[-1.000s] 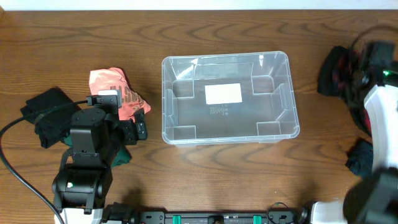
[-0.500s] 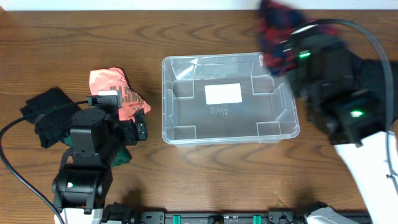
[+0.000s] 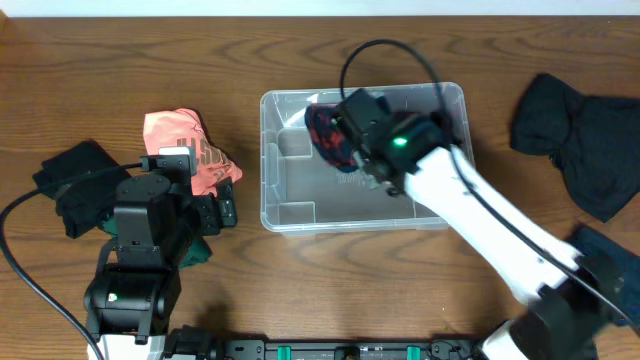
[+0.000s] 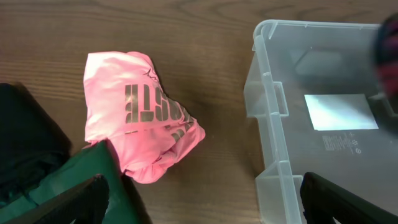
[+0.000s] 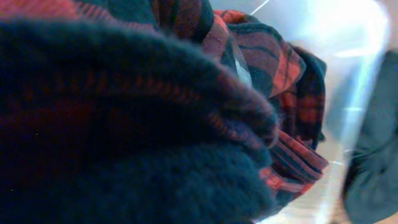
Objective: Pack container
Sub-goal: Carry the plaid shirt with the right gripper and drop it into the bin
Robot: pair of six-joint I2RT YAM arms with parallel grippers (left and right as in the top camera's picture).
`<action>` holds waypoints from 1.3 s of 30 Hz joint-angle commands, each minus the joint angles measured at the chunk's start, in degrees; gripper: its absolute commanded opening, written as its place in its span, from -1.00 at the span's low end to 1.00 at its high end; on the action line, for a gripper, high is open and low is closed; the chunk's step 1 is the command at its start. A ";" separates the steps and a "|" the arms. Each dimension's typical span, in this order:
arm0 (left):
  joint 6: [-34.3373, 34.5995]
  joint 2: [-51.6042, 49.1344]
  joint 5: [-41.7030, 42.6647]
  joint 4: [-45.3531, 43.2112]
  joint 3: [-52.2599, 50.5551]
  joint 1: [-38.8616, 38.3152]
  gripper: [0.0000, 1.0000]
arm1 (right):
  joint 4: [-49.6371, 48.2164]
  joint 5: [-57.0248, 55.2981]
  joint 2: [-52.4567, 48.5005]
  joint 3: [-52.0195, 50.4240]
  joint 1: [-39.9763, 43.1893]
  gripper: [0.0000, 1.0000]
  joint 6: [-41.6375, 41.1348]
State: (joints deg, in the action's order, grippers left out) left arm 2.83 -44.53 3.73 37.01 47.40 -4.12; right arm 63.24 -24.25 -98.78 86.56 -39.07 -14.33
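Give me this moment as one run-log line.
stage: packing | right hand: holds plaid garment over container | left hand: open, beside pink shirt | unpacked: pink shirt, dark garment

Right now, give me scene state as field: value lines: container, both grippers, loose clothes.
container: clear bin, mid-table, white label on its bottom
right gripper: over the container's middle, shut on plaid garment
left gripper: open, empty, left of the container
outside the container: pink shirt, left black garment, green cloth, right black garment
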 commanded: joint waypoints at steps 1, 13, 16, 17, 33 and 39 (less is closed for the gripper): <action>0.28 0.07 0.15 -0.09 1.33 0.31 0.96 | -0.70 0.74 -4.15 -0.24 -1.60 -0.97 -4.13; 0.28 0.07 0.15 0.07 1.33 0.31 0.96 | -2.64 -11.52 1.99 5.51 -4.00 0.98 -0.11; 0.28 0.04 0.15 0.07 1.33 0.31 0.96 | -4.92 -15.17 9.20 6.43 0.70 0.98 7.02; 0.28 0.07 0.15 0.07 1.33 0.31 0.96 | -5.66 -14.99 10.67 6.43 2.91 0.98 9.92; 0.31 0.04 0.15 0.26 1.33 0.31 0.96 | -8.90 7.98 -3.48 4.96 54.38 0.99 39.71; 0.31 0.04 0.15 0.31 1.33 0.31 0.96 | -12.13 7.41 -15.02 4.96 55.95 0.99 41.44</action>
State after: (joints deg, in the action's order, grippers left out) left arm 2.83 -44.53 3.70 37.15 47.40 -4.12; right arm 51.79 -18.04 -109.89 92.01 16.80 24.16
